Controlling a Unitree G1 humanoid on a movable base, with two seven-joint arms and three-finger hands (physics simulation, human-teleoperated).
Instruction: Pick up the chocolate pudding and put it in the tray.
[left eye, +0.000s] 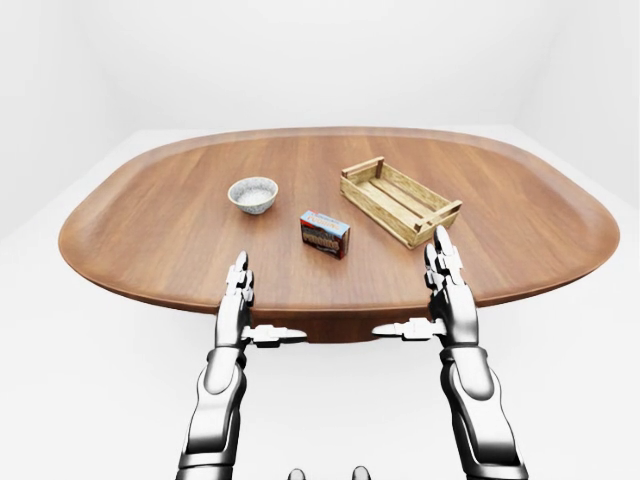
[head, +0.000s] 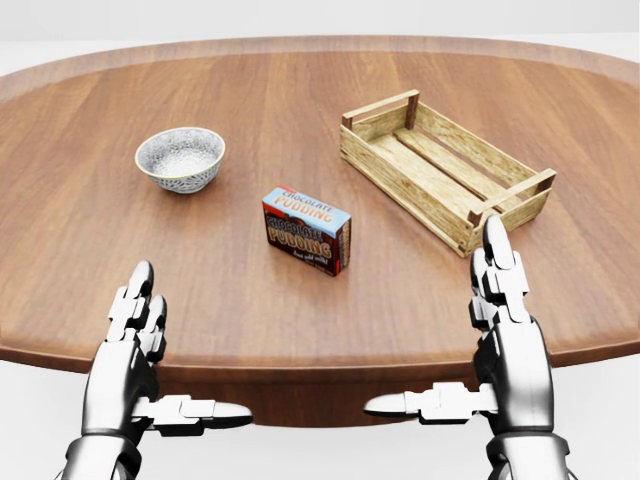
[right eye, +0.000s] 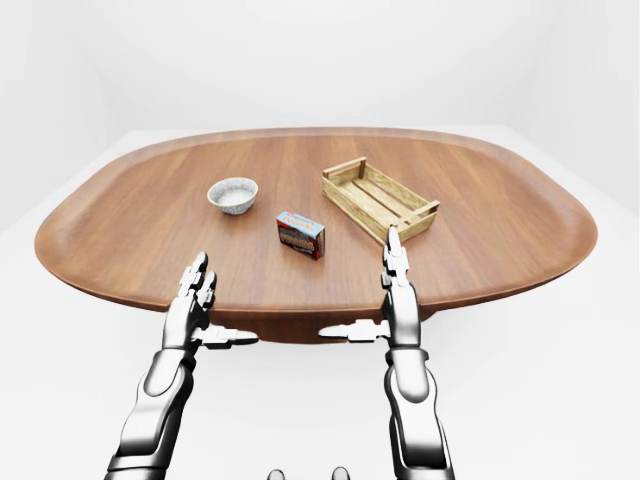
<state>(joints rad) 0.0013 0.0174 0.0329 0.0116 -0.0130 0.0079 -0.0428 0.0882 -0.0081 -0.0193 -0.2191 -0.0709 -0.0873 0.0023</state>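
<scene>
Looking at: the brown wooden tabletop, and I am holding both my hands out over its near edge.
Left hand: I am keeping it wide, with the fingers pointing straight ahead and the thumb sticking out to the side. It is holding nothing.
Right hand: I am keeping it wide too, with the thumb pointing toward my left hand. It is holding nothing. In the head view its fingertips are showing just below the tray's near corner.
Chocolate pudding: the little box is standing on the tabletop near the middle, between the bowl and the tray, apart from both my hands.
Tray: the wooden crate is sitting to the right of the pudding, turned at a slant.
Bowl: it is sitting upright to the left of the pudding.
</scene>
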